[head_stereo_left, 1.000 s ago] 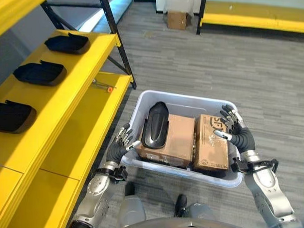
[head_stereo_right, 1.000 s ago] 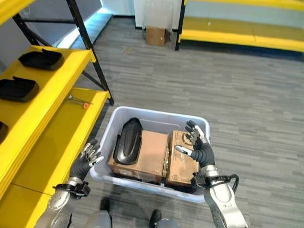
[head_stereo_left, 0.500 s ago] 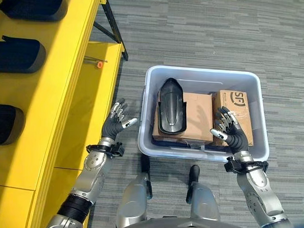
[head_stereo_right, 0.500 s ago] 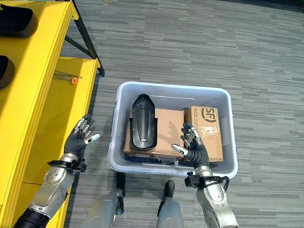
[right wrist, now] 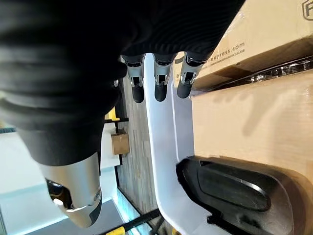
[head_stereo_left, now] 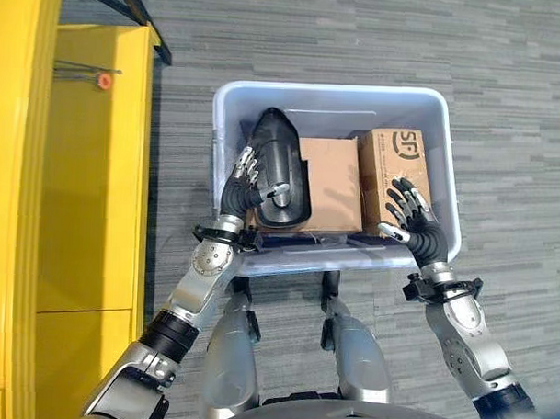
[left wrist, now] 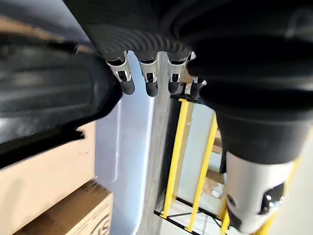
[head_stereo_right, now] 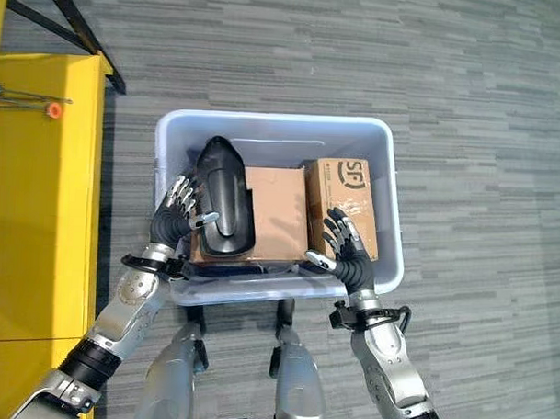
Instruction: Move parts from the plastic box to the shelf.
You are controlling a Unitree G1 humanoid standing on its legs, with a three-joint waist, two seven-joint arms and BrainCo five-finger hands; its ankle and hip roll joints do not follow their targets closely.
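Left hand [head_stereo_left: 246, 185] down in the plastic box [head_stereo_left: 330, 99], fingers straight and slightly spread, thumb out, lying against the left flank of the black moulded part [head_stereo_left: 280, 168]; not closed round it yet. Part lying lengthwise on top of the large cardboard box [head_stereo_left: 331, 184], nose toward the far wall. Right hand [head_stereo_left: 410, 219] hovering over the near end of the small cardboard box [head_stereo_left: 394, 172], fingers fanned apart, holding nothing.

Best done with both palms: right hand brought across to the part's other flank, squeezed evenly, lifted straight up clear of the rim, then swung left to the yellow shelf [head_stereo_left: 93, 166], probably.

Left wrist view: fingertips [left wrist: 149, 85] just beside the part's dark curved side [left wrist: 54, 93], actual contact hard to confirm. Right wrist view: part [right wrist: 234, 188] well apart from that hand's fingers. Eye views giving shelf and box together.
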